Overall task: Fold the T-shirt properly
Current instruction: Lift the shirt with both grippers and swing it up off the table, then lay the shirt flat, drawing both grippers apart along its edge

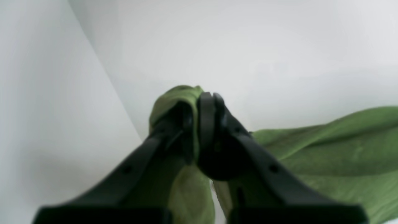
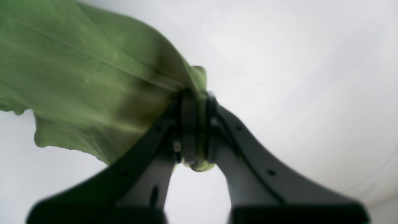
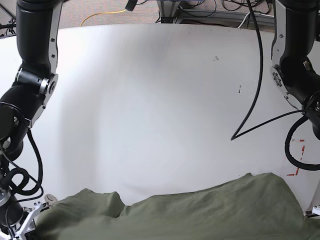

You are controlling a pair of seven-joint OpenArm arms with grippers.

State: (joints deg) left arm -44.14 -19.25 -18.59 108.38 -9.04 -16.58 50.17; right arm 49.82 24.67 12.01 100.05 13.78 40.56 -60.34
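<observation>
The olive-green T-shirt hangs stretched along the near edge of the base view, lifted off the white table. My left gripper is shut on a bunched fold of the T-shirt, which runs off to the right in the left wrist view. My right gripper is shut on another bunched edge of the T-shirt, which spreads up and to the left in the right wrist view. In the base view both grippers sit at the bottom corners, mostly cut off by the frame.
The right arm stands at the base view's left and the left arm at its right. A black cable hangs over the table's right part. Red tape marks lie near the right edge. Cables lie on the floor beyond the far edge.
</observation>
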